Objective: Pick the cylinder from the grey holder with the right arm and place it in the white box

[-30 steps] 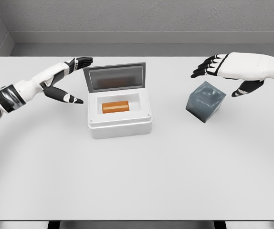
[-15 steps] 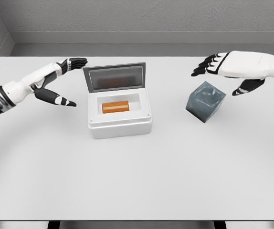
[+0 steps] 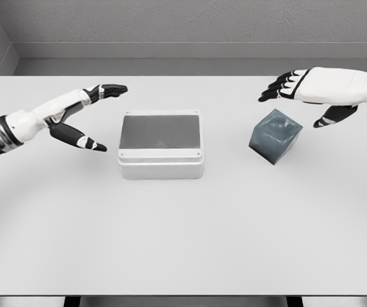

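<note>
On the table the white box [image 3: 160, 144] sits lidded, both hands spread empty; task looks complete, next move withdrawal

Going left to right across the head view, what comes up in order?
Left hand → white box, lid shut → grey holder → right hand, which overlaps the holder's span from above.

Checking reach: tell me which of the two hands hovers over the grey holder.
The right hand, open above the tilted translucent grey cube holder; the left hand sits beside the closed white box.
</note>
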Available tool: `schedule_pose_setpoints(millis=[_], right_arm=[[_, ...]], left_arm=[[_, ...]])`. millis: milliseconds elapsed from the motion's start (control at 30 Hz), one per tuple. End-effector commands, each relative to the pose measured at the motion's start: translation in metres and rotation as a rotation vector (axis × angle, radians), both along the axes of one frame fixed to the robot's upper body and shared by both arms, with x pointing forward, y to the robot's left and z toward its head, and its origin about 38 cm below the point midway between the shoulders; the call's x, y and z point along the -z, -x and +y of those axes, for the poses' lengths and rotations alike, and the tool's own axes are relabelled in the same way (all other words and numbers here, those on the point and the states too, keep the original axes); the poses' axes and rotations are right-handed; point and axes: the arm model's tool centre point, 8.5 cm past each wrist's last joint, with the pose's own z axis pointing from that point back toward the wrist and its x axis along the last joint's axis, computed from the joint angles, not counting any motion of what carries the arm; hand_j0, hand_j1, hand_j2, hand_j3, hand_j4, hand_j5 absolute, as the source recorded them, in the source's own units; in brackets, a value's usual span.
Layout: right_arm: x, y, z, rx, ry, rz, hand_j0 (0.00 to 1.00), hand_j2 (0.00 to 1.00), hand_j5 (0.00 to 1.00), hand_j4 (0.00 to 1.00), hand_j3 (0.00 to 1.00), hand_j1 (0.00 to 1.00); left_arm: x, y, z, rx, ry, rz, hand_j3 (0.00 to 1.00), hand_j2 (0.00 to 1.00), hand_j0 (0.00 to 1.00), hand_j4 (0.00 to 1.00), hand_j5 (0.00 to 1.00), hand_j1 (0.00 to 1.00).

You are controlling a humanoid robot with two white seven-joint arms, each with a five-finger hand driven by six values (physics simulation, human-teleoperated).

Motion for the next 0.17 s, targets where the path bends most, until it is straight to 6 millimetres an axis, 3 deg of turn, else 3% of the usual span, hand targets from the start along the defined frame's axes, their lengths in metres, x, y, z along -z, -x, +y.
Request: schedule_pose_setpoints(millis=[0,133], right_arm=[[-0.001,0.000,-0.001,0.003,-0.005,0.002,1.00,1.00,1.00,1.00,1.00,1.00],[0.002,0.001,-0.001,0.004,-0.004,0.009,1.00,1.00,1.00,1.00,1.00,1.00]], left_arm=[[0.003,-0.003,0.011,-0.033,0.009,0.020,1.00,1.00,1.00,1.00,1.00,1.00],[0.014,-0.009,0.036,-0.104,-0.007,0.026,1.00,1.00,1.00,1.00,1.00,1.00]])
